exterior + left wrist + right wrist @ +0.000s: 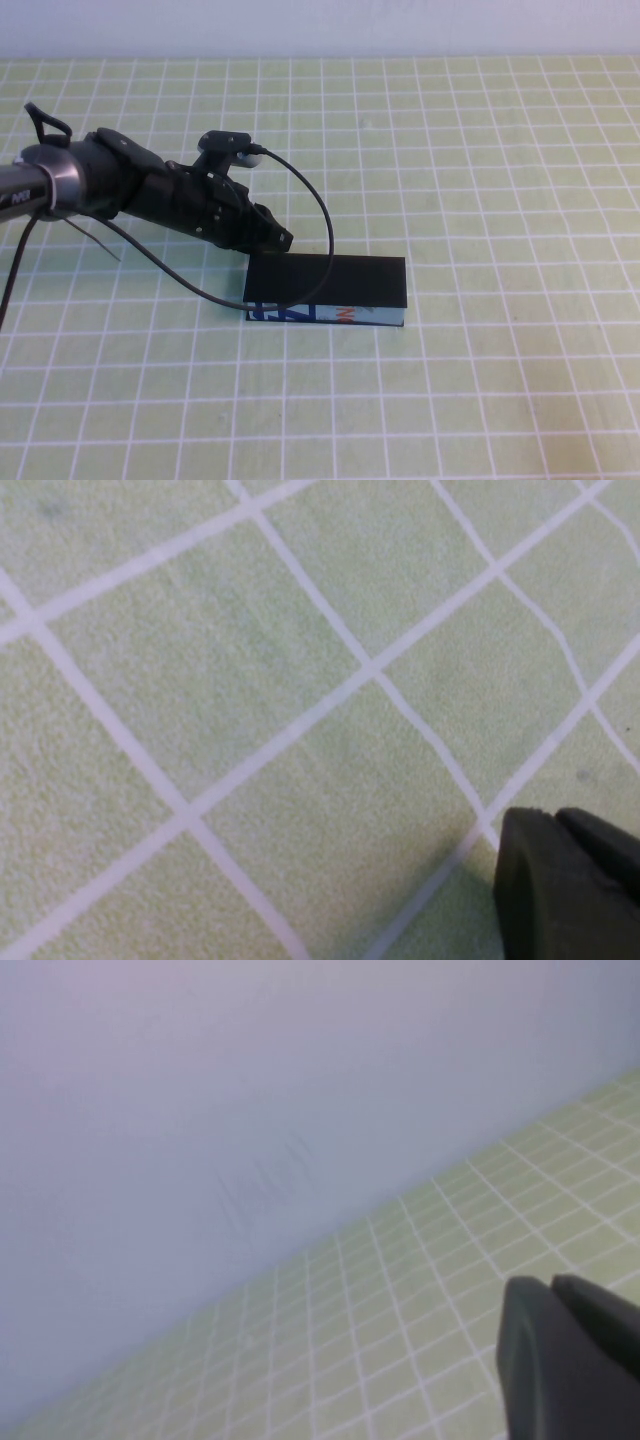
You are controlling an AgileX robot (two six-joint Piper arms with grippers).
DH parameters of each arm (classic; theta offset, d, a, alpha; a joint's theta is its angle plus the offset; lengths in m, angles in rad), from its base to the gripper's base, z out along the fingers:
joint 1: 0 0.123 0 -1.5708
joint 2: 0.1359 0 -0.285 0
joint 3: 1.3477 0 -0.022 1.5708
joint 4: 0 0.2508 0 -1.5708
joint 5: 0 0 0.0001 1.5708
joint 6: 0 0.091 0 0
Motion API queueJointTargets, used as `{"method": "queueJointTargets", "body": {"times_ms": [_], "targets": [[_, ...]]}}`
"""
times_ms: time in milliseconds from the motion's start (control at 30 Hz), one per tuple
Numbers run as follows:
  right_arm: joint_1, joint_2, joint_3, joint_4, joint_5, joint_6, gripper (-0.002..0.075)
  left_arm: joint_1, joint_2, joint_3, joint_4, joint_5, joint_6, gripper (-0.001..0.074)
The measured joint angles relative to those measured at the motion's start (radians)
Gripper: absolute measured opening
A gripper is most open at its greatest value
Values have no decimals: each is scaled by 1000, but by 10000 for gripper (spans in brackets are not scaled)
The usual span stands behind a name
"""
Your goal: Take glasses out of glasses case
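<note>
The glasses case [327, 292] lies closed near the middle of the table, flat black lid on top, light blue front side with dark blue and orange print. The glasses are hidden. My left gripper [281, 241] is shut and empty, its tip at the case's far left corner, just above the mat. In the left wrist view its fingers [560, 885] are pressed together over the green mat. My right gripper [560, 1350] is shut and empty; it shows only in the right wrist view, facing the wall.
A green mat with a white grid [480, 150] covers the table. A pale wall [320, 25] runs along the far edge. A black cable [315, 200] loops from the left arm over the case's lid.
</note>
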Motion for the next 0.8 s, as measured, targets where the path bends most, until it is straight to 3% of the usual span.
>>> {"method": "queueJointTargets", "body": {"times_ms": [133, 233, 467, 633, 800], "targets": [[0, 0, -3, 149, 54, 32, -18, 0, 0, 0, 0, 4, 0, -4], [0, 47, -70, 190, 196, 38, -18, 0, 0, 0, 0, 13, 0, -4], [0, 385, -323, 68, 584, 30, -18, 0, 1, 0, 0, 33, 0, -4], [0, 635, -493, -29, 747, -91, -18, 0, 1, 0, 0, 33, 0, -4], [11, 892, -643, 35, 835, -277, -18, 0, 1, 0, 0, 33, 0, -4]]}}
